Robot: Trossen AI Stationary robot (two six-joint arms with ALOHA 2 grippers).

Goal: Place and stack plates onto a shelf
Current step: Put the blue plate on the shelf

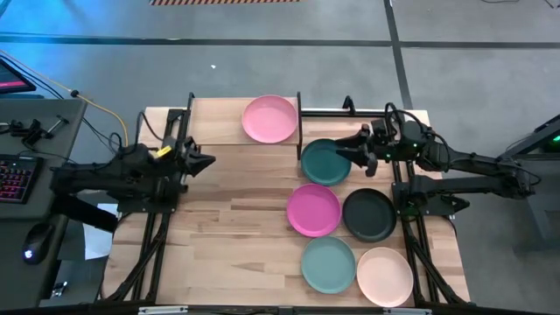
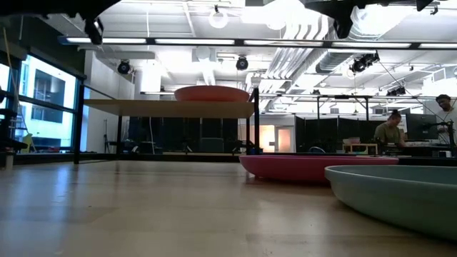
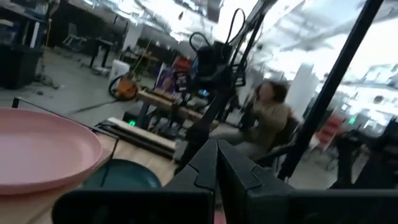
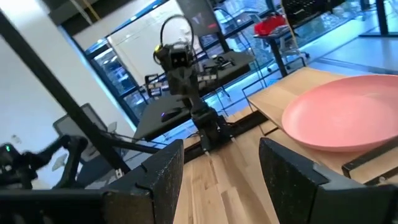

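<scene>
The light pink plate [image 1: 269,118] lies flat on the right half of the shelf [image 1: 214,118]; the low view shows the same plate [image 2: 212,93] on the raised board. On the tabletop lie the dark teal plate [image 1: 325,162], the magenta plate [image 1: 313,210], the black plate [image 1: 368,215], the pale teal plate [image 1: 328,264] and the peach plate [image 1: 384,276]. My right gripper [image 1: 354,149] hangs open over the dark teal plate's right edge, pointing left across the table, with nothing between its fingers [image 4: 221,180]. My left gripper [image 1: 206,161] is shut and empty, left of the plates, in front of the shelf.
Black metal posts [image 1: 299,114] flank the shelf. The shelf's left half is bare wood. Bare tabletop [image 1: 236,236] stretches left of the plates. A keyboard and cables lie off the table's left side. People sit in the room beyond the table [image 2: 389,132].
</scene>
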